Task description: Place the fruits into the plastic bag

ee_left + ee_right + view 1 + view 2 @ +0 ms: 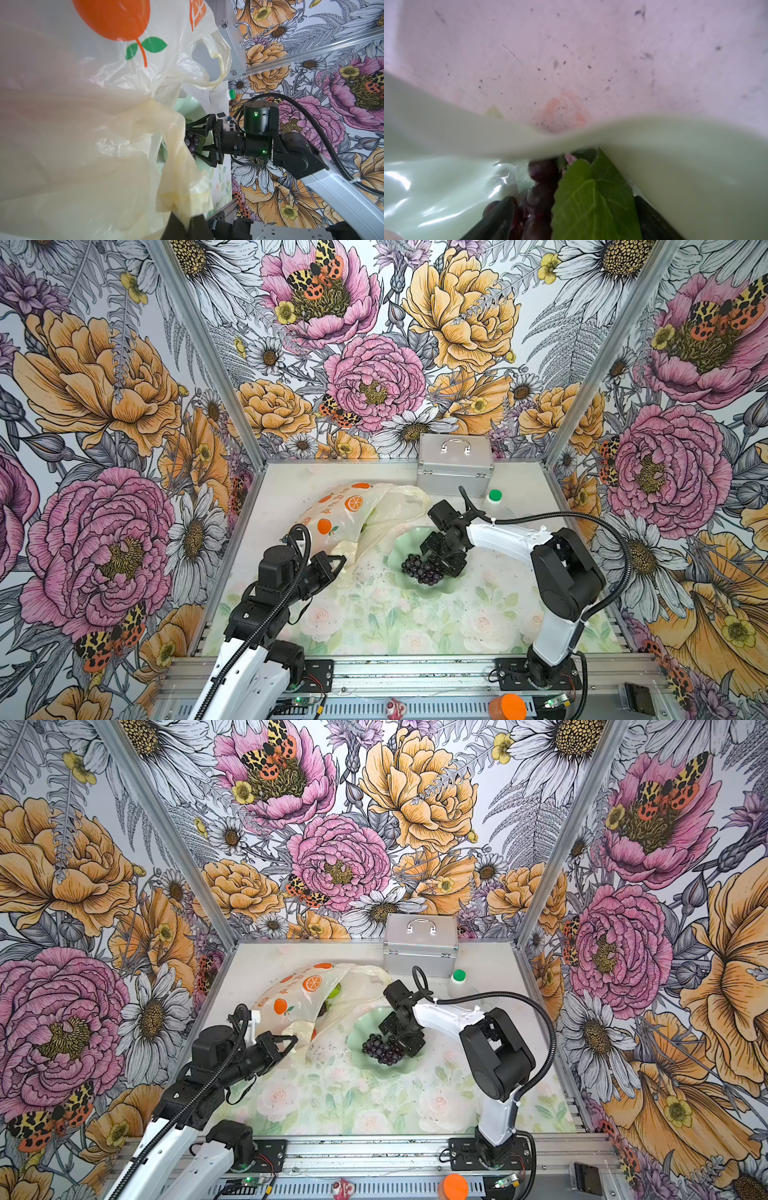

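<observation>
Left tool (337, 563) closed, pinching the near edge of the plastic bag (332, 516); bag mouth faces the dish. Right tool (433, 561) open wide, jaws either side of the purple grape bunch (420, 569) and its green leaf (593, 199). Bunch lies in the pale green scalloped dish (405, 541) on the counter (374, 622), just beside the bag; jaw contact with the grapes unclear

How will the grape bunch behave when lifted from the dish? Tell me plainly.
The grape bunch is many small round grapes, so it will probably sag and dangle rather than stay rigid. The glossy grapes may slip from the open right gripper. The green leaf on it looks thin and floppy.
</observation>
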`<action>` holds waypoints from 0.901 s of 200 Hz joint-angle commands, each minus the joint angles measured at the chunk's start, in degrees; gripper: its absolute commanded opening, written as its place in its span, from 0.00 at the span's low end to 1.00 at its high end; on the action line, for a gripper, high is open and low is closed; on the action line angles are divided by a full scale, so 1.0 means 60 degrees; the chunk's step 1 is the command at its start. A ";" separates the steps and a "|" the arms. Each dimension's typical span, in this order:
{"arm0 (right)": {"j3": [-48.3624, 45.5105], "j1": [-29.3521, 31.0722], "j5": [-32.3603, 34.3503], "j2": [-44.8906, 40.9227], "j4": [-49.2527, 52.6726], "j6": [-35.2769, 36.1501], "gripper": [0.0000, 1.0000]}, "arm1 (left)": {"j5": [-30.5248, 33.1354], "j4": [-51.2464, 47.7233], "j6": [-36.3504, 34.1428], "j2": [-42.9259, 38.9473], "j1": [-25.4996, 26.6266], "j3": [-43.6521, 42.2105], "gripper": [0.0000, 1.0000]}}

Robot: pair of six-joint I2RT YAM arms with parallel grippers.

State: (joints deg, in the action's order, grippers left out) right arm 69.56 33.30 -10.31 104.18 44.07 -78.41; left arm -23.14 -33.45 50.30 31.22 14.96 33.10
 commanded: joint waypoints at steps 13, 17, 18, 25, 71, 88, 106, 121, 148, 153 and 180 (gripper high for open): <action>0.0446 0.0042 0.0062 0.0494 -0.0007 0.0176 0.86 | 0.0233 -0.0111 -0.0298 -0.0048 0.0141 0.0199 0.00; 0.0499 0.0058 0.0076 0.0543 -0.0007 0.0193 0.84 | 0.0226 -0.0108 -0.0298 -0.0037 0.0158 0.0213 0.00; 0.0510 0.0059 0.0084 0.0555 -0.0007 0.0193 0.84 | 0.0224 -0.0116 -0.0298 -0.0035 0.0158 0.0219 0.00; 0.0589 0.0088 0.0097 0.0643 -0.0007 0.0248 0.82 | 0.0245 -0.0127 -0.0311 -0.0036 0.0180 0.0225 0.00; 0.1011 0.0207 0.0062 0.1041 -0.0022 0.0592 0.63 | 0.0231 -0.0288 -0.0342 -0.0089 0.0233 0.0254 0.00; 0.1174 0.0240 0.0138 0.0999 -0.0034 0.0817 0.52 | 0.0249 -0.0370 -0.0371 -0.0136 0.0250 0.0311 0.00; 0.1340 0.0253 0.0209 0.0876 -0.0066 0.1102 0.36 | 0.0243 -0.0402 -0.0375 -0.0166 0.0235 0.0313 0.00; 0.1350 0.0251 0.0187 0.0720 -0.0177 0.1286 0.35 | 0.0256 -0.0418 -0.0335 -0.0195 0.0231 0.0291 0.00; 0.1115 0.0266 0.0541 0.0013 -0.0251 0.1607 0.34 | 0.0166 -0.0344 -0.0234 -0.0223 0.0201 0.0291 0.00; 0.1035 0.0266 0.0633 -0.0162 -0.0293 0.1661 0.34 | 0.0130 -0.0311 -0.0212 -0.0223 0.0214 0.0273 0.00; 0.0341 0.0266 0.1210 -0.1143 -0.0675 0.1868 0.30 | -0.0080 -0.0001 0.0058 -0.0258 0.0173 0.0139 0.00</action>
State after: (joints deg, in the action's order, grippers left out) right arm 74.17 34.57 -7.53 104.29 42.83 -69.45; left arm -22.90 -35.73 49.54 30.46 16.01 33.63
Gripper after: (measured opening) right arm 0.318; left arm 0.047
